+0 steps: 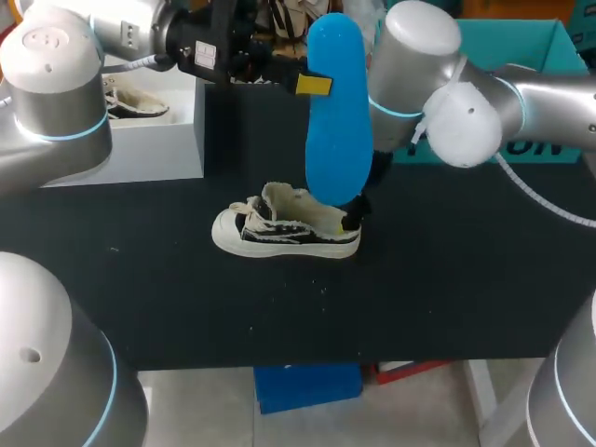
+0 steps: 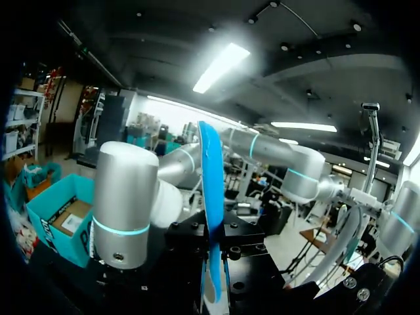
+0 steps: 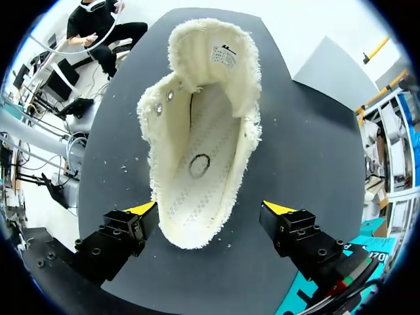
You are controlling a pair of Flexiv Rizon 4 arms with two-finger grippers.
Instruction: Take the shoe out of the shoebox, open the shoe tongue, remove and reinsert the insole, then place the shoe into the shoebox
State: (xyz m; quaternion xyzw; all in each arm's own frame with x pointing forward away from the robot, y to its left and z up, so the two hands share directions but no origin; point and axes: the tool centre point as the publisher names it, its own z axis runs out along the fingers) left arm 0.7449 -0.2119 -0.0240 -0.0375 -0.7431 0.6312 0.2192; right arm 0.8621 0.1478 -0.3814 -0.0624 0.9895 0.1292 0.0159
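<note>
A: Whereabouts of the shoe [image 1: 284, 228]?
B: Standing on its sole near the middle of the black table [image 1: 447, 279], toe toward the left edge, tongue pulled forward, mouth wide open.

A: And the blue insole [image 1: 337, 102]?
B: Upright in the air high above the table, pinched by the left gripper [image 1: 314, 85].

A: Right gripper [image 3: 210, 210]?
B: Spread wide, poised over the heel, one yellow tip at each side.

A: Any containers?
B: White shoebox [image 1: 177, 140] at the far left corner, with a second shoe [image 1: 130, 102] inside. Teal box [image 1: 531, 47] at the far right corner, contents hard to make out.
</note>
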